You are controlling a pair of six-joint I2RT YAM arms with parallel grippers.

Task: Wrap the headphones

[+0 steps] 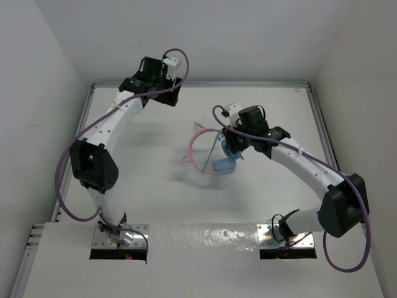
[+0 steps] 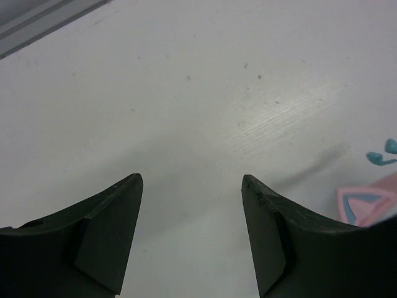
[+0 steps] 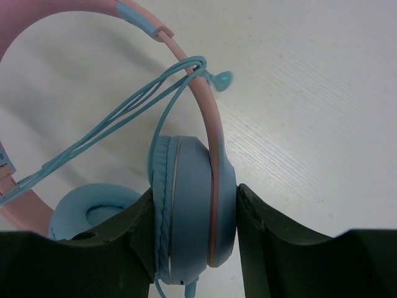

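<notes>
Right claw (image 3: 194,208) is clamped tight on the small headphones (image 1: 211,162) with the pink headband and light blue round cups, one padded cup pinched between its black fingers (image 3: 273,248). They're at mid-table, out in front of the right arm held up above the white table (image 1: 155,186). The thin pale blue cable (image 3: 105,127) runs in several strands across the headband. Left claw (image 2: 191,180) hangs spread wide at the far left, gripping nothing, with a pink cat-ear point (image 2: 366,205) at its camera's right edge.
</notes>
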